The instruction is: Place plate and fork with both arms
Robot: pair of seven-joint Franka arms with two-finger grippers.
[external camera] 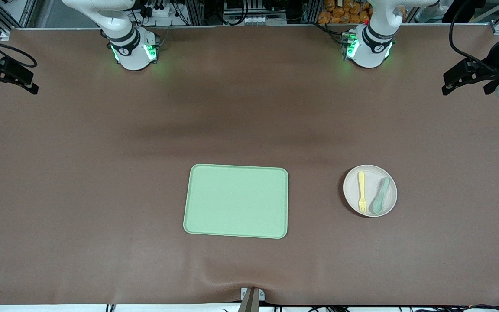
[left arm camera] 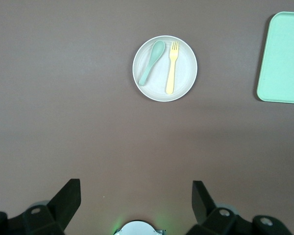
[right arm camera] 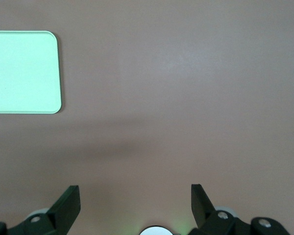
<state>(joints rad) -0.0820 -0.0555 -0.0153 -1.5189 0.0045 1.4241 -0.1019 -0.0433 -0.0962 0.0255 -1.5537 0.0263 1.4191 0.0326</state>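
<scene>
The small round beige-pink plate [external camera: 371,182] lies on the table toward the left arm's end, beside the green tray [external camera: 236,200]. The pale yellow fork [external camera: 361,190] and a grey-green spoon [external camera: 381,197] lie side by side on the plate. The left wrist view also shows the plate [left arm camera: 161,81], fork [left arm camera: 171,68] and spoon [left arm camera: 151,61]. My left gripper [external camera: 466,90] is open and empty, high over the table's edge at the left arm's end, also seen in its own wrist view [left arm camera: 136,196]. My right gripper [external camera: 13,89] is open and empty over the right arm's end [right arm camera: 135,198].
The rectangular light green tray lies near the table's middle and holds nothing; it shows in the left wrist view [left arm camera: 284,58] and the right wrist view [right arm camera: 22,71]. A brown mat covers the table. A camera mount [external camera: 251,299] stands at the near edge.
</scene>
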